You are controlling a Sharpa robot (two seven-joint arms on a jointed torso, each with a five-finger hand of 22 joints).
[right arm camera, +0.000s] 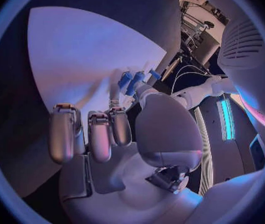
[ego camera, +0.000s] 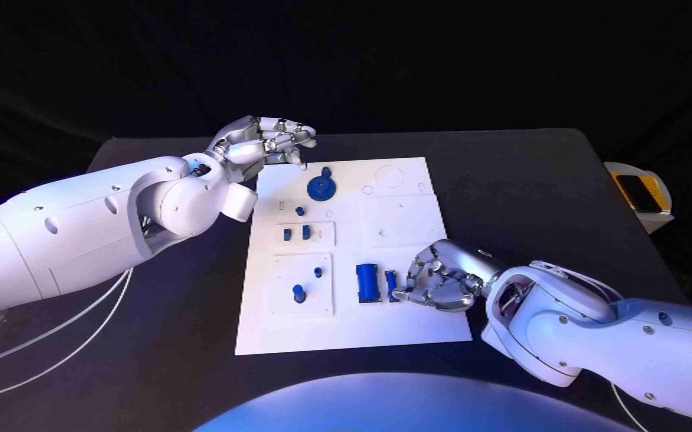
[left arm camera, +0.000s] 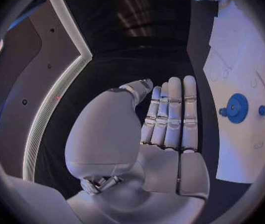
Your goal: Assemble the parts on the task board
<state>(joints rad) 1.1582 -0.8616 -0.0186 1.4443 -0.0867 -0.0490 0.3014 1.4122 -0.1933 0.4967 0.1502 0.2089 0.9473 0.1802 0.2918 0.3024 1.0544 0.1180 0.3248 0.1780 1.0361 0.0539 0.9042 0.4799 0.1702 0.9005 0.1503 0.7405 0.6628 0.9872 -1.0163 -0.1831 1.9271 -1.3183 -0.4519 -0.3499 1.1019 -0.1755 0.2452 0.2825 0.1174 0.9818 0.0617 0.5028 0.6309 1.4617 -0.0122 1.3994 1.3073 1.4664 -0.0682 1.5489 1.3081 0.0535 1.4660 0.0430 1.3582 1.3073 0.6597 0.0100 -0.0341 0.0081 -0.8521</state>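
Observation:
The white task board (ego camera: 397, 217) lies in the middle of the table. A blue gear (ego camera: 320, 187) stands near its far left corner, and small blue parts (ego camera: 299, 233) sit in the left-hand recesses. My left hand (ego camera: 267, 142) hovers off that far left corner and holds nothing, its fingers (left arm camera: 173, 109) straight beside the gear (left arm camera: 237, 108). My right hand (ego camera: 440, 277) hovers above the board's near right part with curled fingers (right arm camera: 98, 129). Its thumb and one finger reach toward two upright blue parts (ego camera: 378, 284) (right arm camera: 131, 81). Whether they pinch one is hidden.
The black table (ego camera: 519, 172) runs wide around the board. A yellow and white object (ego camera: 639, 194) sits at the table's right edge. White cables (ego camera: 65, 337) trail under my left arm at the near left.

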